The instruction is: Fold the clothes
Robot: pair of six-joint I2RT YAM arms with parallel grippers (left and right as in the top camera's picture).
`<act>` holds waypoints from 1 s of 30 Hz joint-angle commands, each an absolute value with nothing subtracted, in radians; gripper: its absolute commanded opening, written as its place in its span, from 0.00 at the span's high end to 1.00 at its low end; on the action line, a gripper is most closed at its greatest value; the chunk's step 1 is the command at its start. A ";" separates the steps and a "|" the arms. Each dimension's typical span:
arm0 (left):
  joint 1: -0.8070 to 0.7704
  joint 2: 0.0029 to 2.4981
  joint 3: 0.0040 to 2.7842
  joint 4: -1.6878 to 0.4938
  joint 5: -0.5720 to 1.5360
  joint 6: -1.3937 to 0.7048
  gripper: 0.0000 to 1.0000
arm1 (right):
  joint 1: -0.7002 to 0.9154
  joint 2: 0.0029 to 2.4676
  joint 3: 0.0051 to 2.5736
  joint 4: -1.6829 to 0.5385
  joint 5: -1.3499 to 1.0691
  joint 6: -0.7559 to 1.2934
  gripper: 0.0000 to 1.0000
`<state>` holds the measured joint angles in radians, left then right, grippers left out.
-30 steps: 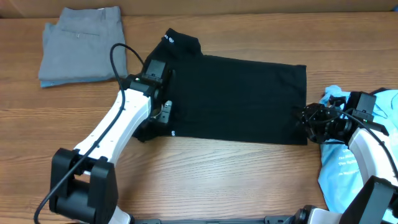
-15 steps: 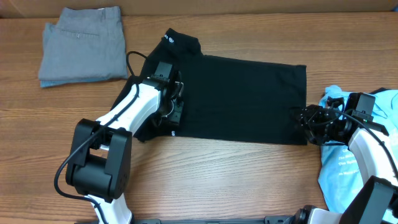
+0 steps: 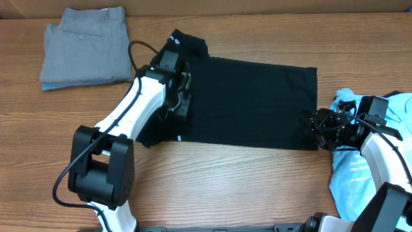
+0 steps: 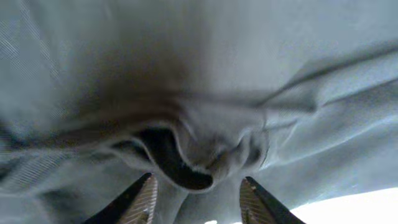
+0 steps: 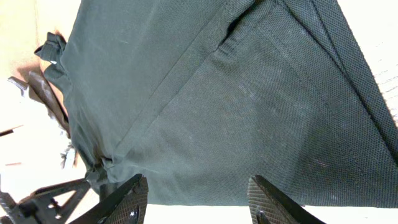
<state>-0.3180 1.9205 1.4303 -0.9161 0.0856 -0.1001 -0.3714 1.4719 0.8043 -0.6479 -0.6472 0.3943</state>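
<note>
The black collared shirt (image 3: 251, 96) lies spread across the middle of the table, collar (image 3: 188, 44) at the far left. My left gripper (image 3: 183, 96) is above the shirt's left part, below the collar. In the left wrist view its jaws stand apart (image 4: 199, 202) with a bunched fold of black cloth (image 4: 205, 149) between and just beyond them. My right gripper (image 3: 313, 124) sits at the shirt's right edge, open. In the right wrist view (image 5: 198, 202) the shirt (image 5: 236, 93) stretches away from the fingertips.
Grey folded trousers (image 3: 84, 44) lie at the far left corner. A light blue printed tee (image 3: 360, 174) lies crumpled at the right, under my right arm. Bare wooden table (image 3: 232, 180) runs along the front.
My left gripper has moved away from the front-left sleeve toward the collar, across the shirt's left part. The right arm has not moved.
</note>
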 commanded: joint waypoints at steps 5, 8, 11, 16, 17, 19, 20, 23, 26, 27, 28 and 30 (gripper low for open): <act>-0.308 1.945 1.418 -0.901 0.041 -0.089 0.50 | -0.370 1.457 0.826 -0.646 -0.649 0.384 0.44; -0.308 1.991 1.418 -0.900 0.045 -0.089 0.52 | -0.370 1.457 0.826 -0.646 -0.649 0.384 0.45; -0.308 2.008 1.418 -0.892 0.056 -0.089 0.63 | -0.370 1.457 0.826 -0.650 -0.649 0.384 0.44; -0.308 2.006 1.422 -0.887 0.087 -0.089 0.87 | -0.370 1.457 0.826 -0.661 -0.648 0.384 0.44; -0.308 2.006 1.427 -0.890 0.088 -0.090 0.92 | -0.370 1.457 0.826 -0.661 -0.648 0.384 0.44; -0.308 2.000 1.443 -0.893 0.095 -0.090 0.96 | -0.370 1.457 0.826 -0.662 -0.648 0.384 0.44; -0.308 1.993 1.456 -0.893 0.095 -0.090 0.96 | -0.370 1.457 0.826 -0.662 -0.648 0.384 0.44; -0.308 1.982 1.504 -0.892 0.084 -0.089 0.96 | -0.370 1.457 0.826 -0.662 -0.648 0.384 0.44; -0.308 1.982 1.550 -0.889 0.060 -0.074 0.96 | -0.370 1.457 0.826 -0.662 -0.645 0.384 0.44; -0.308 1.982 1.556 -0.884 0.060 -0.074 0.96 | -0.370 1.457 0.826 -0.662 -0.645 0.384 0.44; -0.309 1.982 1.559 -0.869 0.081 -0.074 0.96 | -0.370 1.457 0.826 -0.662 -0.645 0.384 0.44; -0.309 1.982 1.559 -0.852 0.107 -0.074 0.96 | -0.370 1.457 0.826 -0.662 -0.645 0.384 0.44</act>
